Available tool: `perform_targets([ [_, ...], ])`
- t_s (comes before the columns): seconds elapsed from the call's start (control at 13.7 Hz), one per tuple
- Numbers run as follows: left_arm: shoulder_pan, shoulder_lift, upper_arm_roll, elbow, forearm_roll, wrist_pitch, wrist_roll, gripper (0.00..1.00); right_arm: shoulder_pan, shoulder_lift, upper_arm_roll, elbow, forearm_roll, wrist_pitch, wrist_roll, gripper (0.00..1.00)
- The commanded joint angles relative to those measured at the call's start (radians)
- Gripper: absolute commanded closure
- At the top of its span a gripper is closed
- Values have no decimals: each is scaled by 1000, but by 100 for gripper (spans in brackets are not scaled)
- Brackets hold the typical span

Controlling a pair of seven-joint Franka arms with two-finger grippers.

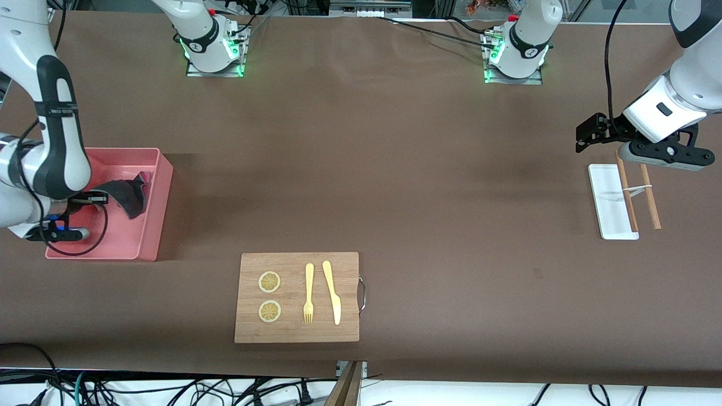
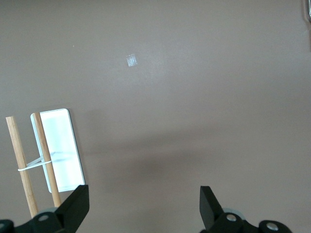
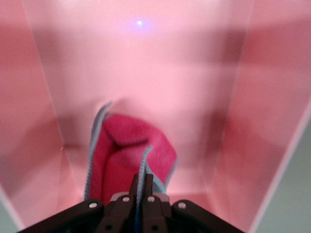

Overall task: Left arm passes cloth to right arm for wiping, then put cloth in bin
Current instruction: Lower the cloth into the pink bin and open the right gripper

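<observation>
**Cloth over bin, release pending**

While pinched on the cloth [image 3: 127,155] inside the pink bin [image 1: 161,186], right gripper [image 3: 140,187] clamped tight, cloth hanging low between the walls. Best done by spreading the fingers fully, letting the fold drop clear, then lifting straight up, away from the rim. Left gripper [image 2: 143,206] spread wide, empty, waiting over the white tray [image 1: 606,194] and wooden sticks [image 1: 651,203].

Pink bin [image 1: 161,186], dark grey cloth [image 1: 127,194] (red-pink underside), white tray [image 1: 606,197], yellow fork [image 1: 308,293]
</observation>
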Motion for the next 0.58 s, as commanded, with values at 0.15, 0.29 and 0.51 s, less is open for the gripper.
perform_targets([
  [0.15, -1, 0, -1, 15, 8, -10, -16, 0, 2, -12, -1, -11, 20, 31, -6, 0],
  [0.29, -2, 2, -1, 24, 9, -10, -17, 0, 2, -68, 1, -9, 20, -9, -12, 0],
  [0.51, -1, 6, 1, 26, 8, -10, -17, 0, 2, -176, 16, 15, 20, -144, -10, 0],
])
